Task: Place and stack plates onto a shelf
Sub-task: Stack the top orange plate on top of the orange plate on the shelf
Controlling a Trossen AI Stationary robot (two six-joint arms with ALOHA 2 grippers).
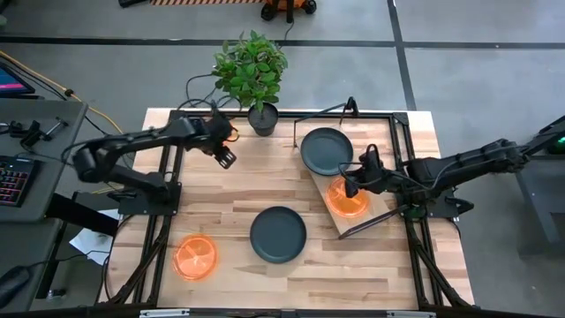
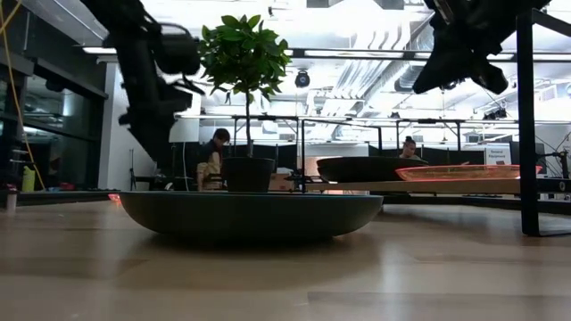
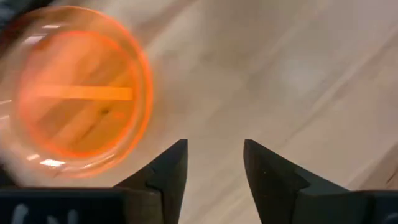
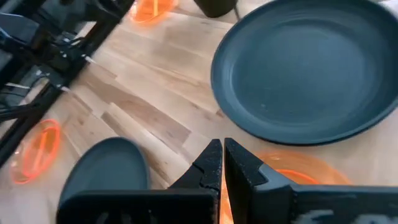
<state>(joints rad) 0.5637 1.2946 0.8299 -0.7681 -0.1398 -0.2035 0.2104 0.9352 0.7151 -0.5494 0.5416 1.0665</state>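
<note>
One dark grey plate (image 1: 326, 150) and one orange plate (image 1: 346, 199) lie side by side on the slanted shelf (image 1: 381, 205). Another dark grey plate (image 1: 277, 234) rests on the tabletop at the middle, and an orange plate (image 1: 195, 257) lies near the near-left corner. My right gripper (image 1: 351, 183) is shut and hangs above the far-left rim of the shelf's orange plate (image 4: 298, 167); in the low view it (image 2: 451, 67) is well clear of that plate (image 2: 464, 172). My left gripper (image 1: 226, 158) is open over the far-left tabletop, with an orange plate (image 3: 74, 93) ahead of its fingers.
A potted plant (image 1: 263, 117) stands at the far edge between the arms, close to the shelf's far end. A black metal frame (image 1: 402, 159) runs along the table's sides. Bare wood lies between the middle grey plate and the left gripper. People sit in the room behind.
</note>
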